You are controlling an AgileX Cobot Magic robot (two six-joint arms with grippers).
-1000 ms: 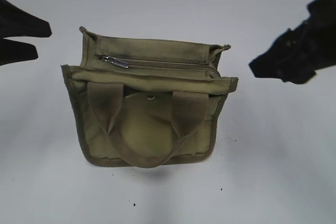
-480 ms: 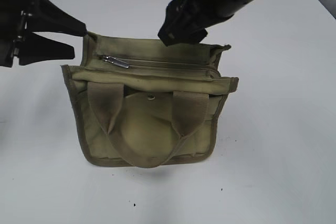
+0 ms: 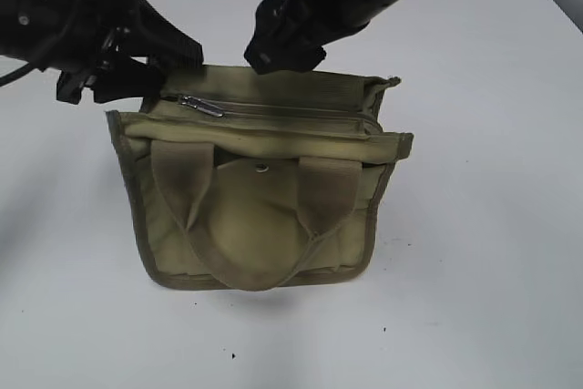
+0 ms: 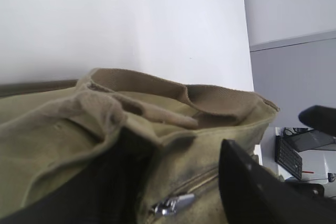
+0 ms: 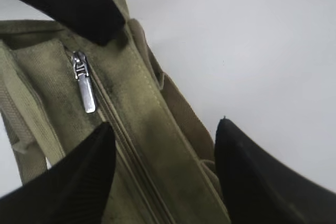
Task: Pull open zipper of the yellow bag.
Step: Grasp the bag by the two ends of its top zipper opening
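Note:
The yellow bag (image 3: 260,216) stands upright on the white table, handles hanging down its front. Its zipper (image 3: 282,112) runs along the top and looks closed, with the silver pull tab (image 3: 202,107) lying at the left end. My left gripper (image 3: 173,70) is open at the bag's left back corner. In the left wrist view the left gripper (image 4: 178,150) straddles the top fabric, the pull tab (image 4: 170,204) low between its fingers. My right gripper (image 3: 282,59) hovers open over the back edge. In the right wrist view the right gripper (image 5: 165,129) spans the zipper (image 5: 123,145), past the tab (image 5: 84,85).
A round metal snap (image 3: 262,168) sits on the bag's front between the two webbing handles (image 3: 250,271). White table (image 3: 474,252) surrounds the bag. One left finger (image 5: 68,3) crosses the top of the right wrist view. A keyboard (image 4: 289,157) lies beyond the table.
The left gripper moved right, up to the bag's left back corner. The right gripper swung in from the far right over the back edge and then edged further left. The bag did not move.

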